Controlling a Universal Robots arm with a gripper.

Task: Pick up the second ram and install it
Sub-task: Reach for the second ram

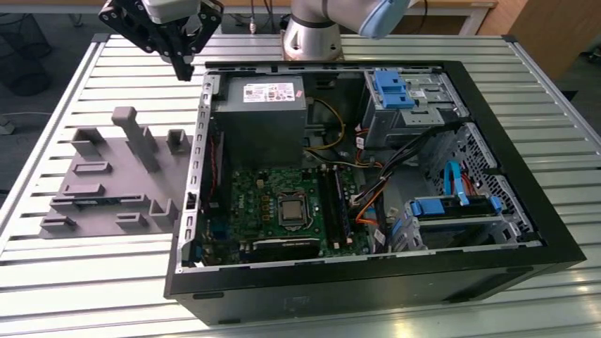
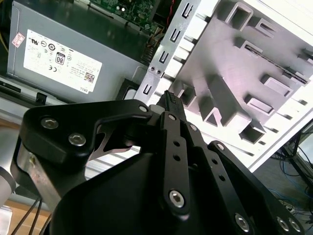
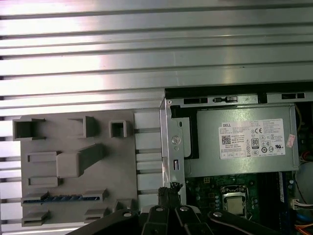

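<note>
Tool (image 1: 183, 69) is closed with nothing between the fingers, so no pick has happened. It hangs high over the worktop (image 1: 94, 282) near the far edge by the arm base, above the gap where the case (image 1: 376, 282) wall meets the fixture (image 1: 103, 182). In the first wrist view the tool (image 3: 168, 188) tip sits right over that case wall, level with the CPU socket. Likely parked high to clear both the wall and the fixture posts.

Ram (image 1: 89, 203) is in the fixture, in a long slot on the fixture's side towards the worktop's near edge, well apart from the tool. In the first wrist view the ram (image 3: 61, 198) reads as a blue-green strip with dark chips between two grey end blocks. It looks stood on its long edge, though I can't tell for sure. My read is that the slot keeps it at a fixed pose with the top edge exposed for a pinch grip.

The fixture sits just beside the case, between it and the worktop edge at the exterior view's left, so travel is short. The case lies open side up, so the board (image 1: 272, 204) and the black slot rails (image 1: 333, 204) face upward, which suits a straight-down insert. I can't tell from here whether either rail is filled.
</note>
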